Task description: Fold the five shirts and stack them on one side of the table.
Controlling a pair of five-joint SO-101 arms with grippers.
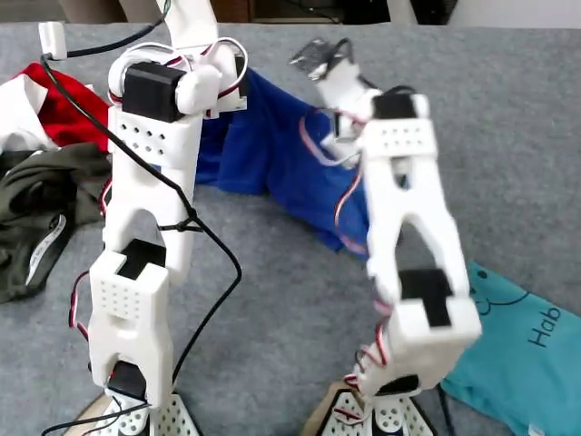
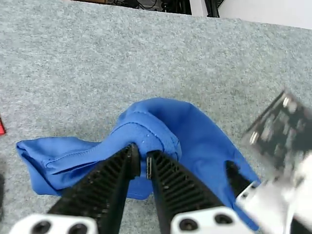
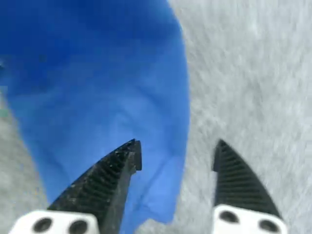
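A blue shirt (image 1: 290, 163) lies crumpled in the middle of the grey table. My left gripper (image 2: 140, 157) is shut on a fold of the blue shirt (image 2: 161, 131), pinching its hem near the collar. My right gripper (image 3: 178, 153) stands open just above the blue shirt (image 3: 97, 87), its fingers astride the cloth's edge. In the high view the left arm (image 1: 154, 182) stands over the shirt's left end and the right arm (image 1: 399, 182) over its right part. The right arm's gripper (image 2: 278, 146) appears beside the shirt in the left wrist view.
A red shirt (image 1: 59, 109), a white one (image 1: 18, 113) and a dark olive one (image 1: 41, 204) are heaped at the table's left side. A teal shirt (image 1: 522, 350) lies at the front right. A black cable (image 1: 213, 245) loops down over the left arm.
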